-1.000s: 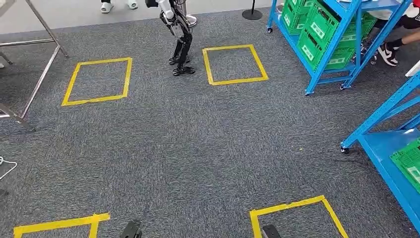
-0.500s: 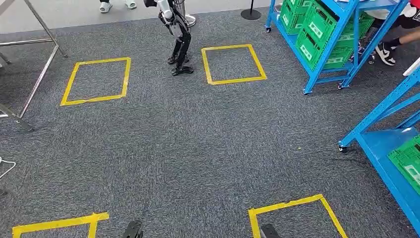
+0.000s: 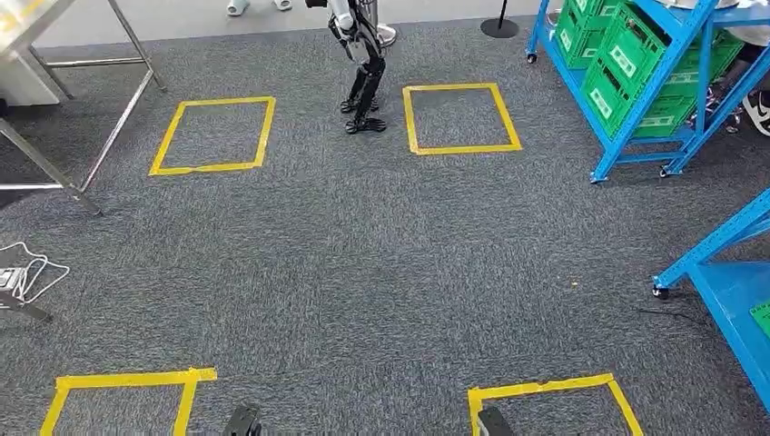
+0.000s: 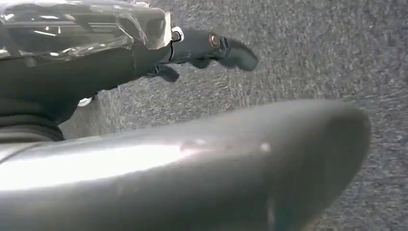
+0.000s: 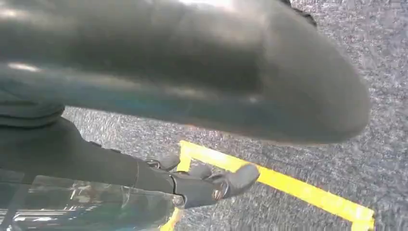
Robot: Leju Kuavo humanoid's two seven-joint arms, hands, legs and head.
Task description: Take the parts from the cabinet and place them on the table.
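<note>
Landmark: the square of yellow tape on the grey carpet, far side of the floor in the head view; the places below are given from it.
Task's thing: no loose parts can be made out. By my reading they sit in the green plastic crates stacked on the blue metal shelving cabinet, just to the right of the yellow square.
Second cabinet: a nearer blue shelf unit on castors stands right of the square and closer to the robot, a green corner showing at its edge.
Drop-off: the pale tabletop on thin steel legs is well to the left of the square, across the carpet.
Left hand: dark fingers stretched out and apart, nothing in them, hanging above bare carpet.
Right hand: fingers spread, nothing held, hanging above a strip of yellow tape on the floor.
Key relation: the crates lie ahead and to the right, well apart from both hands, so the right arm is on the nearer side. The cabinet's long shelf edge runs away from the robot at a slant.
Step in hand: probably the approach; no part is taken yet.
Next move calls for: a further turn leftward, away from the blue shelves, before any reach.
Other: black legs of another robot stand just left of the square.
</note>
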